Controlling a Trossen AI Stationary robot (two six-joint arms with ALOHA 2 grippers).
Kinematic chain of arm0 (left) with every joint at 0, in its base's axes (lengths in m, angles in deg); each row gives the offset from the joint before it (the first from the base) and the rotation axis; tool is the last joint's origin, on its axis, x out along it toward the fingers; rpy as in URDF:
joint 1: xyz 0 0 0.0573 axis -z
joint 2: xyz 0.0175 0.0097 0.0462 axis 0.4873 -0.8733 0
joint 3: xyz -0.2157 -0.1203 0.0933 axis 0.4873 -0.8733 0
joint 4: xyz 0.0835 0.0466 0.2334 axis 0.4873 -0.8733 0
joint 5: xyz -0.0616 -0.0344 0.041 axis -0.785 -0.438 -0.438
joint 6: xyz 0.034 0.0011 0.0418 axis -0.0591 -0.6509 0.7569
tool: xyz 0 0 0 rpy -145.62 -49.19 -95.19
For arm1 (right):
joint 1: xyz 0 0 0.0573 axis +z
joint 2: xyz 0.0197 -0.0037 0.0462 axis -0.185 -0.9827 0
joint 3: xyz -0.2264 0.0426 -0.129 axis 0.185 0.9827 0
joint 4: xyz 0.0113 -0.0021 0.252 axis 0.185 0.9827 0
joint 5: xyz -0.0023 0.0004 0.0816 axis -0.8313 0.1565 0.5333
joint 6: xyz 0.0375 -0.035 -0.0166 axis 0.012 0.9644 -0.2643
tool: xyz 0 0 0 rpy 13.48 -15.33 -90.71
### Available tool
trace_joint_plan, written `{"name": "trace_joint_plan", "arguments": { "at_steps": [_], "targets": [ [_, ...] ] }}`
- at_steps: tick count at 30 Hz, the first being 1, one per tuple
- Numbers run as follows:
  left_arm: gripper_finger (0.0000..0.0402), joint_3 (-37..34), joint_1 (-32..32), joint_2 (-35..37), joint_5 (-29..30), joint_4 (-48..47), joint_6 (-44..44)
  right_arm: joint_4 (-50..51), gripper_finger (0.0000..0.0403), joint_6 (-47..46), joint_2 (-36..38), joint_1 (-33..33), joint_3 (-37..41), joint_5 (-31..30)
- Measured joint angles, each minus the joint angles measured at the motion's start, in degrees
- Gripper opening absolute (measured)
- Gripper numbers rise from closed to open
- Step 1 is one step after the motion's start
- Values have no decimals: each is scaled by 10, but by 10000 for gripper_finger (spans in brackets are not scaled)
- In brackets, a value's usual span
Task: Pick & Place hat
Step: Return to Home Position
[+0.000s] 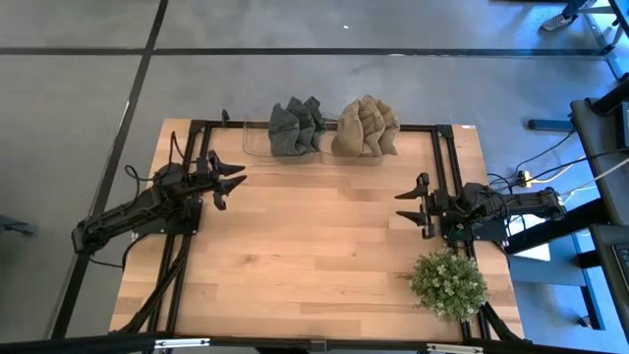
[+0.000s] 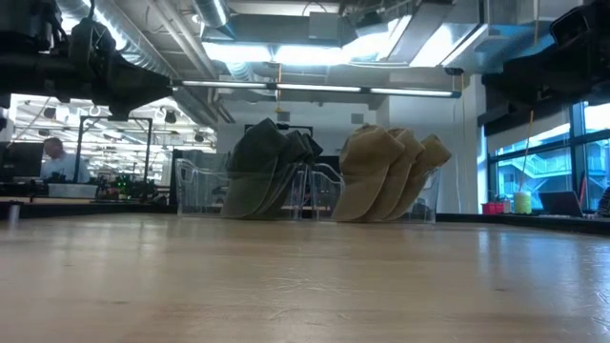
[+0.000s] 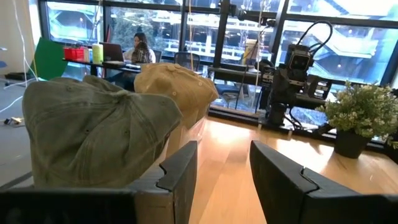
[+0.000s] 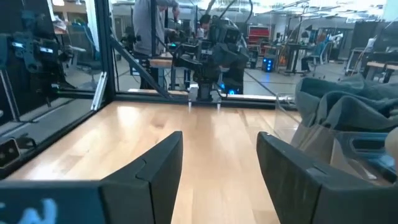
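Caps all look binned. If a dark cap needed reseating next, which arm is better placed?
Left, probably. The left hand is open and close to the dark caps in their clear bin. The right hand, also open, lies farther off, nearer the tan caps.

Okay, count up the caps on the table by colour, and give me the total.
Dark grey-green caps: 3
Tan caps: 3
Total: 6 caps
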Motion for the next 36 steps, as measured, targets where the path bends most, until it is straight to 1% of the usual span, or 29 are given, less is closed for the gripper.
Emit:
{"name": "trace_joint_plan", "arguments": {
  "at_steps": [4,10,36],
  "targets": [
    [143,0,0,0,0,0,0,13,207,24,0,0,0,-3],
    [143,0,0,0,0,0,0,13,207,4,0,0,0,-2],
    [143,0,0,0,0,0,0,13,207,6,-1,0,0,-1]
  ]
}}
